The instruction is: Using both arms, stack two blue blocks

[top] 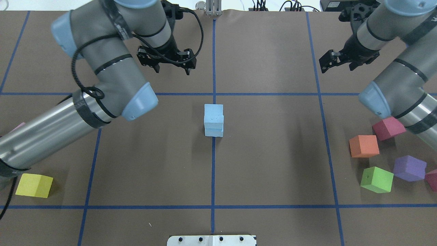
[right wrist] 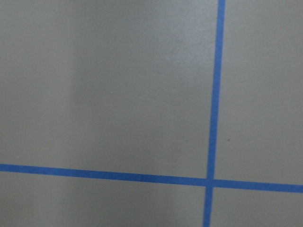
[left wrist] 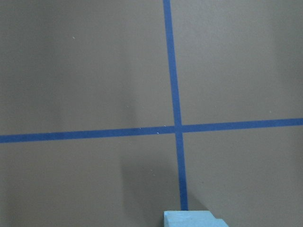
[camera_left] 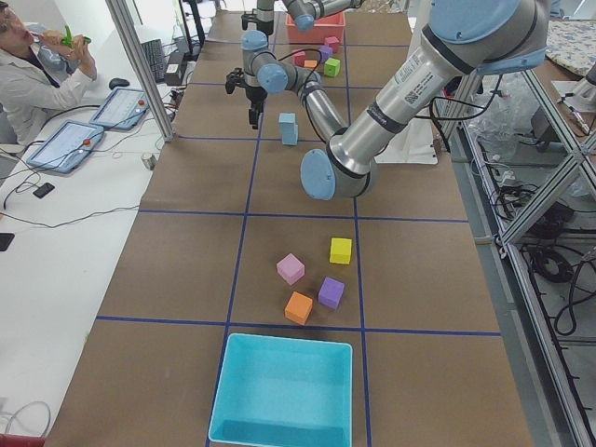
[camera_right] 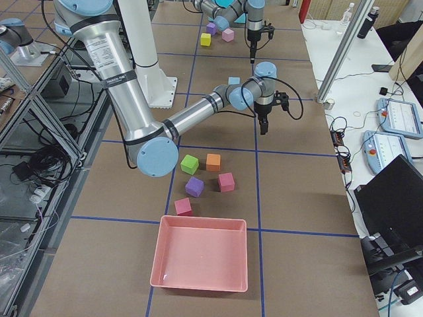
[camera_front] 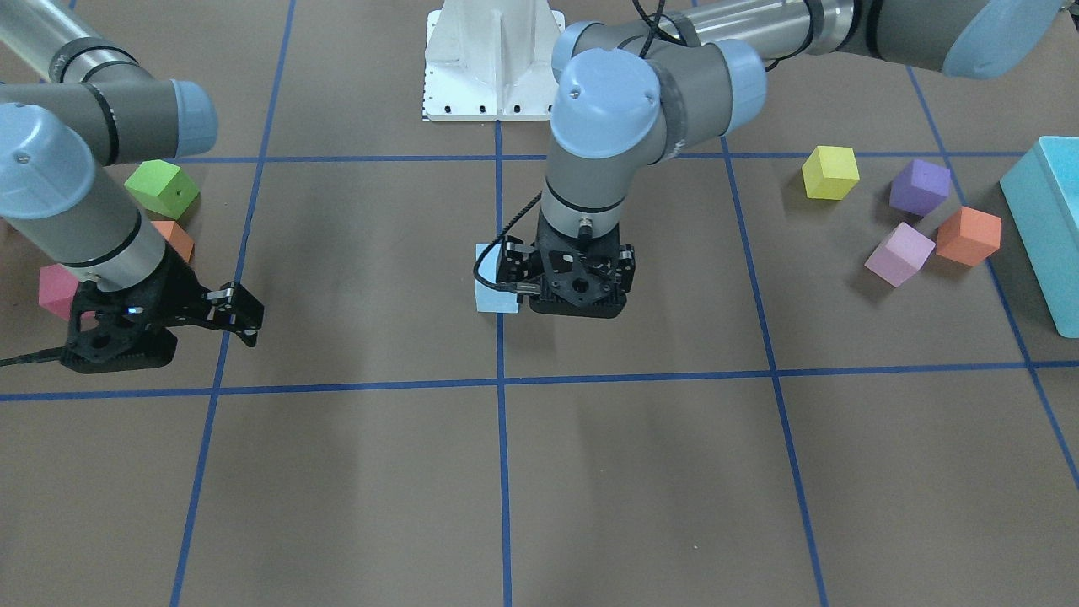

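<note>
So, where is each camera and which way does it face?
Front-facing: across table, facing robot; left arm, right arm, blue blocks.
Overhead: behind robot, looking down; both arms; shares those blocks.
Left side: table's end; left arm nearest.
Right side: opposite end; right arm nearest.
Left wrist: down at table; no body.
Right wrist: likewise.

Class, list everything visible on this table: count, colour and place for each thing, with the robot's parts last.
Pale blue foam cubes: two, stacked, table centre.
Foam cubes on robot's left: four; yellow cube, purple cube, lilac cube, orange cube.
Turquoise plastic bin: one, left end.
Foam cubes on robot's right: five; green cube, orange cube, purple cube, two magenta cubes.
Salmon-pink plastic bin: one, right end.
Operator in white coat: one, beside table.
Left gripper: one, black, open, beyond the stack.
Right gripper: one, black, open, over bare table.
</note>
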### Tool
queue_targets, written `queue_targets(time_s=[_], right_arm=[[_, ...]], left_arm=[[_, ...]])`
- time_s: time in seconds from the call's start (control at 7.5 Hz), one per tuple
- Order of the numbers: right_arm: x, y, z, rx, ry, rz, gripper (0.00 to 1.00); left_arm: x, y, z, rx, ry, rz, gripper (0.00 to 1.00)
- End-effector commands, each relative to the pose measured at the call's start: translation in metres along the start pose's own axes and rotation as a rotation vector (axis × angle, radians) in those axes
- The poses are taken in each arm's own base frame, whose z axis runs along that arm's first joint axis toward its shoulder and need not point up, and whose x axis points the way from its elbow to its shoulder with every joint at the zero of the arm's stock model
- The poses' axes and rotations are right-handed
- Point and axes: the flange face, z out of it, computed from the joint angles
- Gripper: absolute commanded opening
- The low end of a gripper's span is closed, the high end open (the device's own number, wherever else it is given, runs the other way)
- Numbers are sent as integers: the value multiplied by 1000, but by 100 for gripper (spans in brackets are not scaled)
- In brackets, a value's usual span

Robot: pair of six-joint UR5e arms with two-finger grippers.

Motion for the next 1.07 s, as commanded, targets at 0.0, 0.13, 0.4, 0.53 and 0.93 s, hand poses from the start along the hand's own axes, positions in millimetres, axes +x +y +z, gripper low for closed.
queue_targets(time_s=[0.0,0.13,0.4,0.53,0.93], right_arm=[[54,35,-24,26,19,6,100],[66,34,-38,44,16,27,100],[82,35,-45,54,22,49,100],[104,47,-46,44,34,68,100],[194,87,-41,-26,47,32,100]], left_arm=[[-127,-12,-40,11,4,167,100],[-201,-18,-63,10,3,219,100],[-343,-19,-110,-15,-25,312,100],[-384,-18,-131,-51,-53,299,100],[-509,9,-126,-134,-73,242,100]])
